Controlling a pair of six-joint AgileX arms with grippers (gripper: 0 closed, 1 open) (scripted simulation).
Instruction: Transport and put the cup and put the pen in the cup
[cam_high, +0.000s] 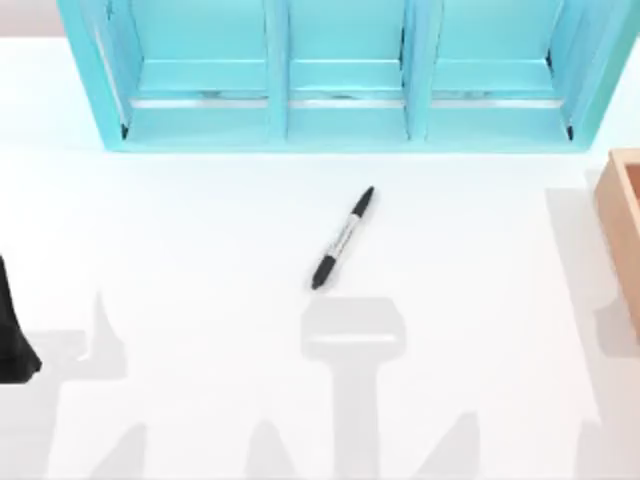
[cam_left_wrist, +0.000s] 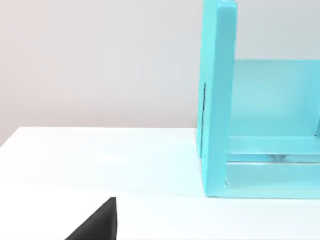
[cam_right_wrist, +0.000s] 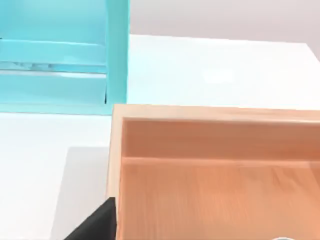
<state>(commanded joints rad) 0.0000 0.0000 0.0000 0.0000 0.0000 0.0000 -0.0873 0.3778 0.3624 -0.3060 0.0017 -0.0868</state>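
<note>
The pen (cam_high: 343, 238) lies flat on the white table near the middle, slanting from lower left to upper right, black with a grey barrel. It lies alone, with nothing touching it. The cup's white rim just shows inside the wooden box, at the bottom edge of the right wrist view. My left arm (cam_high: 14, 325) is a dark shape at the table's left edge, far from the pen. A black part of my left gripper (cam_left_wrist: 95, 224) shows in the left wrist view, facing the shelf's end wall. A black part of my right gripper (cam_right_wrist: 95, 223) shows in the right wrist view, beside the wooden box's corner.
A turquoise shelf unit (cam_high: 345, 80) with three bays spans the back of the table. A light wooden open box (cam_high: 622, 235) stands at the right edge, its inside (cam_right_wrist: 215, 195) close under the right wrist camera. Arm shadows fall across the front of the table.
</note>
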